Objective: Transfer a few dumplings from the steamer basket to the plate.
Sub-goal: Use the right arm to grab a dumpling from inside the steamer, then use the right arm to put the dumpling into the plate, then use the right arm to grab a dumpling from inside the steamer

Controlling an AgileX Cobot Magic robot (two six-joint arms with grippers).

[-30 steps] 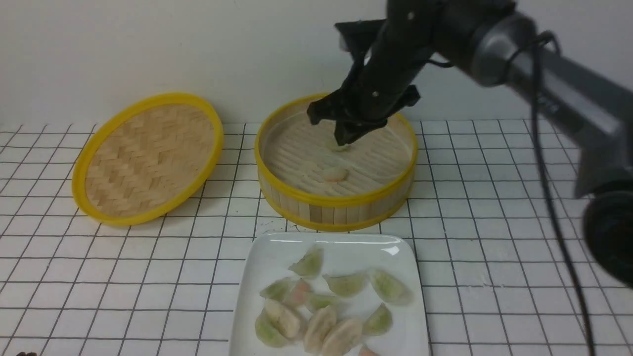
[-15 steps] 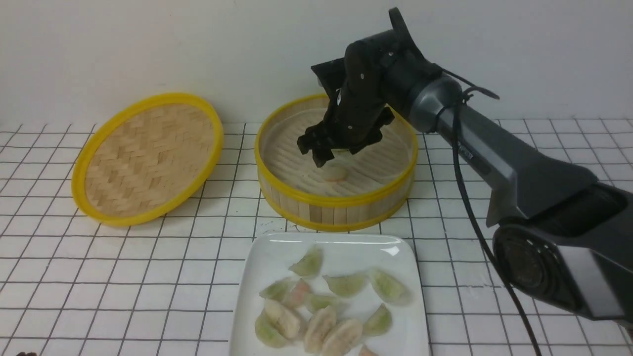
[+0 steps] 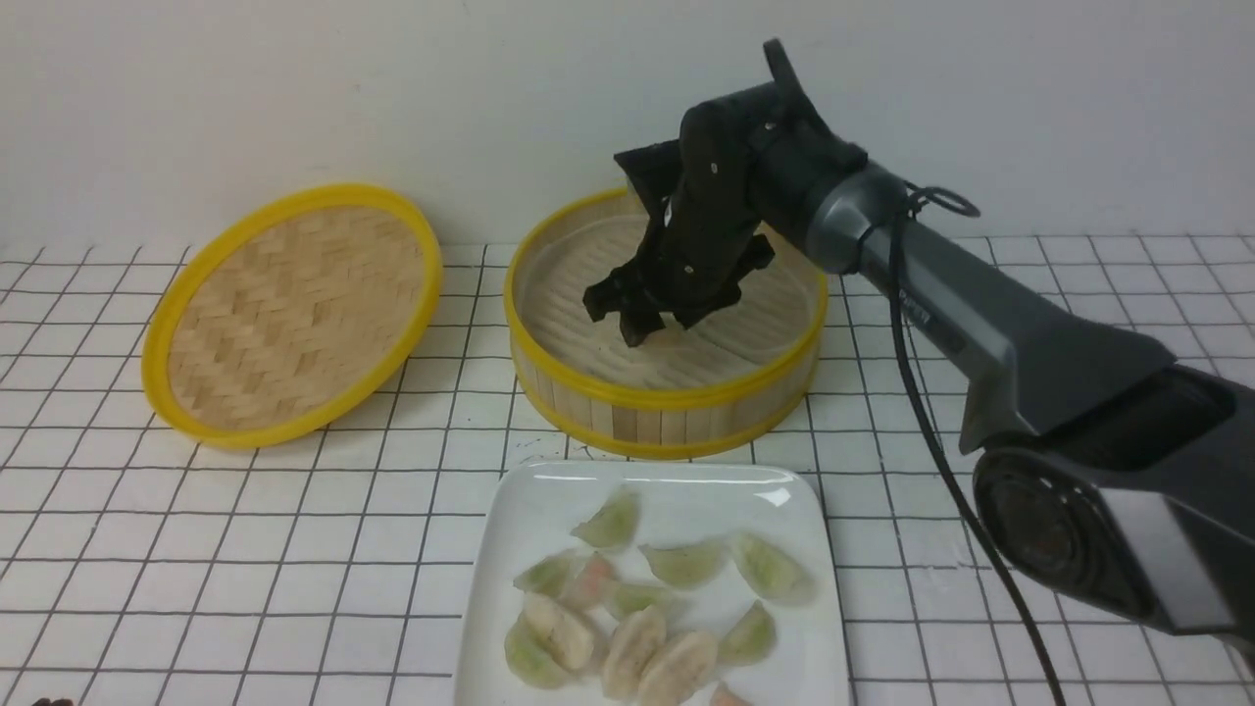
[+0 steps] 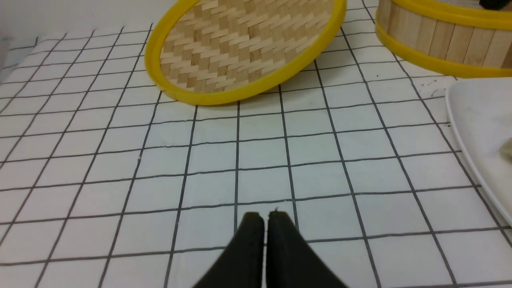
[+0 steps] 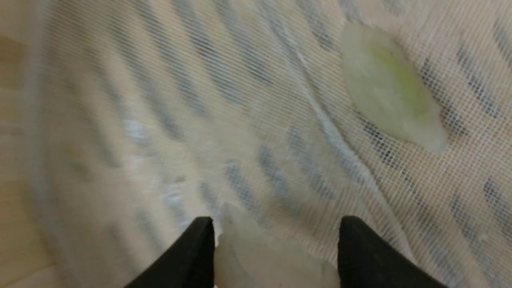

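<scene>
The steamer basket (image 3: 667, 400) stands at the back centre. My right gripper (image 3: 627, 324) is down inside it, closed on a dumpling. In the right wrist view its fingertips (image 5: 200, 236) straddle the pale pink-orange dumpling (image 5: 264, 256) on the mesh-lined floor, and the gripper (image 5: 276, 226) has closed on it. The pale green dumpling (image 5: 394, 90) lies apart, farther along the floor. In the front view the gripper hides both dumplings. The white plate (image 3: 549, 500) sits in front of the basket and also shows in the left wrist view (image 4: 480, 116). My left gripper (image 4: 264, 218) is shut and empty, low over the tiled table.
The woven bamboo lid (image 3: 294, 309) leans at the back left and also shows in the left wrist view (image 4: 240, 48). Several green, pinkish and beige dumplings (image 3: 647, 608) lie on the plate. The right arm (image 3: 980, 314) reaches in from the right over the table.
My right gripper has dropped lower in the basket and moved toward the front, from over the green dumpling to around the pink-orange one, now hiding it in the front view.
</scene>
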